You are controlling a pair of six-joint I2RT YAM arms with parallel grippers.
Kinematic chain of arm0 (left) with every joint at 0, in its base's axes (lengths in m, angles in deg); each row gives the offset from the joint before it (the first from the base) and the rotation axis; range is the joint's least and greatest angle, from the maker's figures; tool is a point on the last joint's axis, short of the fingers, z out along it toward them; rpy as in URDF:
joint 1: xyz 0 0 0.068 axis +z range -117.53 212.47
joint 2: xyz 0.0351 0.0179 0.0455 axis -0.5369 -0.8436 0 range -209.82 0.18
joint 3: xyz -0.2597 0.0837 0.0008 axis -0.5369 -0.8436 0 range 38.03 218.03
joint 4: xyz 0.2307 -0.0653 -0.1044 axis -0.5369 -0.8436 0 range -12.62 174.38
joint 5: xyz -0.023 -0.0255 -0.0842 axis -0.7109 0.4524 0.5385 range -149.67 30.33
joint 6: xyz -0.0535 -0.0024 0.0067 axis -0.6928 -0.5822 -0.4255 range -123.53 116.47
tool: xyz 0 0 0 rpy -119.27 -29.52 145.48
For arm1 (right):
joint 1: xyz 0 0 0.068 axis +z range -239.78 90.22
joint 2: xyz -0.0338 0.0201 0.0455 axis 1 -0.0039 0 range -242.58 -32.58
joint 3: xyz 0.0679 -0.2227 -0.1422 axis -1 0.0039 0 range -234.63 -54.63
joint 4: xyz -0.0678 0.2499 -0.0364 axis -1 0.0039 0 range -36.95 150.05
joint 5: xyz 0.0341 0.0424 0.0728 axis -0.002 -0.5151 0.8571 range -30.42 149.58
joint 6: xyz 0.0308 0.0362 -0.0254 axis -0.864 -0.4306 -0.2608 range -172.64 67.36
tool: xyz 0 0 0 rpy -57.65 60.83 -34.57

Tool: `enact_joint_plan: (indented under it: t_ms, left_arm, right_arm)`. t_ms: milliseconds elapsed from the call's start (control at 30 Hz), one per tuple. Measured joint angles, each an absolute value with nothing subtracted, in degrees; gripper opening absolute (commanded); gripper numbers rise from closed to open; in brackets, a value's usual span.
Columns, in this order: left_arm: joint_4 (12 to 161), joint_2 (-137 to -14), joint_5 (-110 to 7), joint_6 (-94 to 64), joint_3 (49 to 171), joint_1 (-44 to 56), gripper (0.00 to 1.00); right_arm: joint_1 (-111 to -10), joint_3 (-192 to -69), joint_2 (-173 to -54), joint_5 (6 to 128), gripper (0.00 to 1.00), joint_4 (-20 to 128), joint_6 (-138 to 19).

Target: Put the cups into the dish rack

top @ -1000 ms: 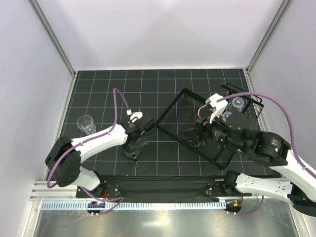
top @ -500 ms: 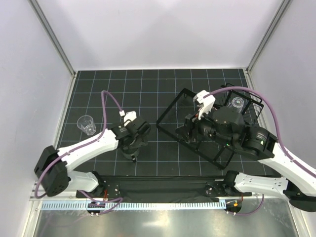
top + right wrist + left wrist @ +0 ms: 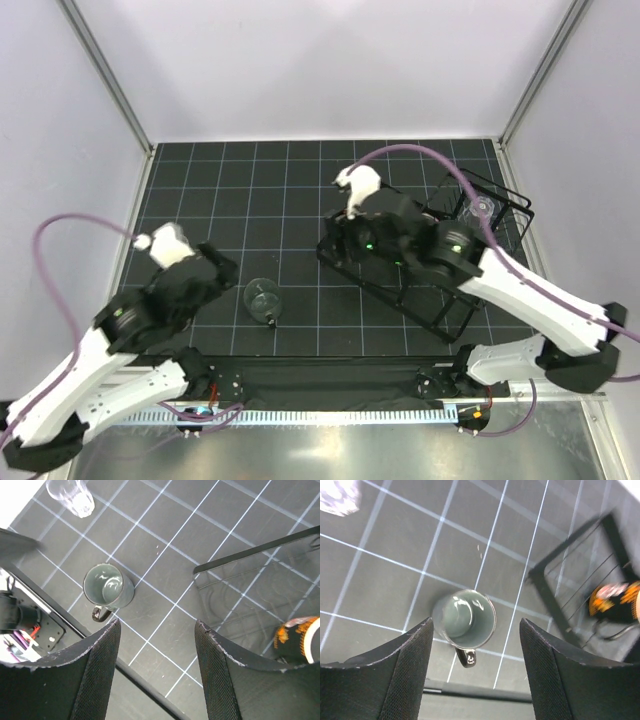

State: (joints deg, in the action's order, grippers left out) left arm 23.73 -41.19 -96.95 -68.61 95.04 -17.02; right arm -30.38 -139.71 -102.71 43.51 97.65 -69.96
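Observation:
A grey handled mug [image 3: 262,298] stands upright on the black gridded mat, its handle toward the front edge. My left gripper [image 3: 475,680] hangs open well above it, the mug [image 3: 465,619] showing between the fingers. The black wire dish rack [image 3: 440,300] lies at the right. It holds a black mug with an orange print [image 3: 299,639] and a clear cup [image 3: 482,208]. My right gripper [image 3: 157,675] stands open and empty, high above the mat just off the rack's left corner [image 3: 200,570]. Another clear cup [image 3: 70,494] stands at the mat's left, hidden under the left arm in the top view.
White walls with metal posts [image 3: 105,75] close in the mat on three sides. A black strip [image 3: 150,682] runs along the mat's front edge, and the arm bases [image 3: 200,385] sit in front of it.
My left gripper has opened and pulled back up and to the left. The right arm has swung left from over the rack to its left corner.

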Motion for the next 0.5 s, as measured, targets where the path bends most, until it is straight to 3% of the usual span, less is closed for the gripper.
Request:
enact_joint_plan:
  t_ms: [167,500]
  left_arm:
    - [19.4,-32.6,-102.0,-70.7,95.1,-17.0,0.73]
    - [16.3,-30.0,-103.4,-72.2,94.0,-17.0,0.73]
  right_arm:
    - [-27.1,-142.7,-113.2,44.8,0.67,97.9,-70.4]
    - [-23.3,-144.3,-131.0,48.5,0.69,96.1,-70.6]
